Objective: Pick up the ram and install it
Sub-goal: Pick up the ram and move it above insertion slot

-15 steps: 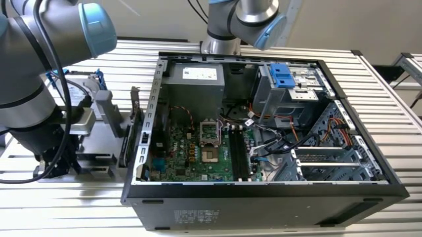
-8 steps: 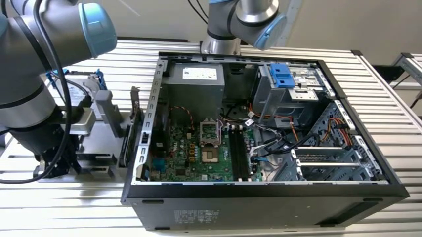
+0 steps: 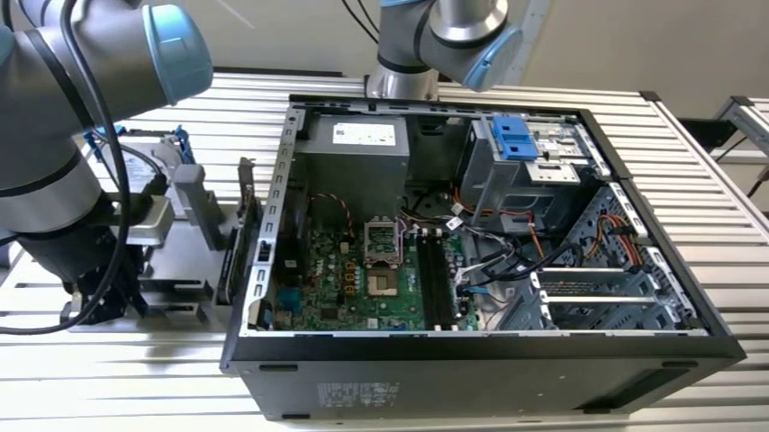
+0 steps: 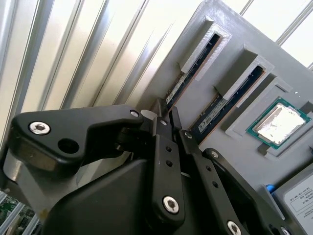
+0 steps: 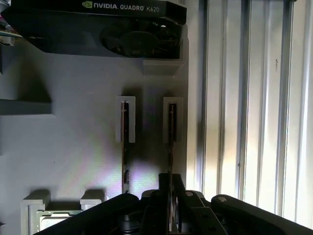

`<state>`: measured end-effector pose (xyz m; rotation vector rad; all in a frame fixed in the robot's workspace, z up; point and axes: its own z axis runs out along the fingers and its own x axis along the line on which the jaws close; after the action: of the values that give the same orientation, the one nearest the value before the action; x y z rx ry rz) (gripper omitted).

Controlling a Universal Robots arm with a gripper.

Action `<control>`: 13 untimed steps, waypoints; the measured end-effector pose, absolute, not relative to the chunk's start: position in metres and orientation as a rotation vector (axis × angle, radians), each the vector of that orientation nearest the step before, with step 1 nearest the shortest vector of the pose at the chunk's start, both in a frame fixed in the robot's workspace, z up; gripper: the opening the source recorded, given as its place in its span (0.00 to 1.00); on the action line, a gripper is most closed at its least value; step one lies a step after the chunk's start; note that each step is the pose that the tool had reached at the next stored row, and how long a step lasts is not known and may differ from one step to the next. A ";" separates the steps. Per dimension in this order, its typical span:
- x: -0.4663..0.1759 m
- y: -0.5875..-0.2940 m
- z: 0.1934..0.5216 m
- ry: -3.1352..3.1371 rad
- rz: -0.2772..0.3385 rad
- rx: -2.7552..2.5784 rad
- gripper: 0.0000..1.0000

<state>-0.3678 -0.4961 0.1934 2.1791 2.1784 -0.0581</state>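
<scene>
Tool [image 5: 171, 182] clamps one ram [image 5: 172, 132], standing edge-on in a grey holder [image 5: 73, 147]; its gripped end is hidden, another stick [image 5: 125, 132] just beside.

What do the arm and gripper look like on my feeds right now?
The arm is built of silver-grey round segments with light blue caps at the joints, and black cables run along it. In the second wrist view the gripper is matte black: flat jointed bars pinned with shiny silver screws, over a bulky black body.
</scene>
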 end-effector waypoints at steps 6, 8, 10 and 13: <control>-0.368 -0.496 0.196 2.178 -0.058 2.179 0.00; -0.368 -0.496 0.196 2.178 -0.058 2.179 0.00; -0.368 -0.496 0.197 2.178 -0.058 2.179 0.00; -0.368 -0.496 0.198 2.178 -0.058 2.179 0.00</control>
<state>-0.3678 -0.4961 0.1982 2.1792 2.1782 -0.0580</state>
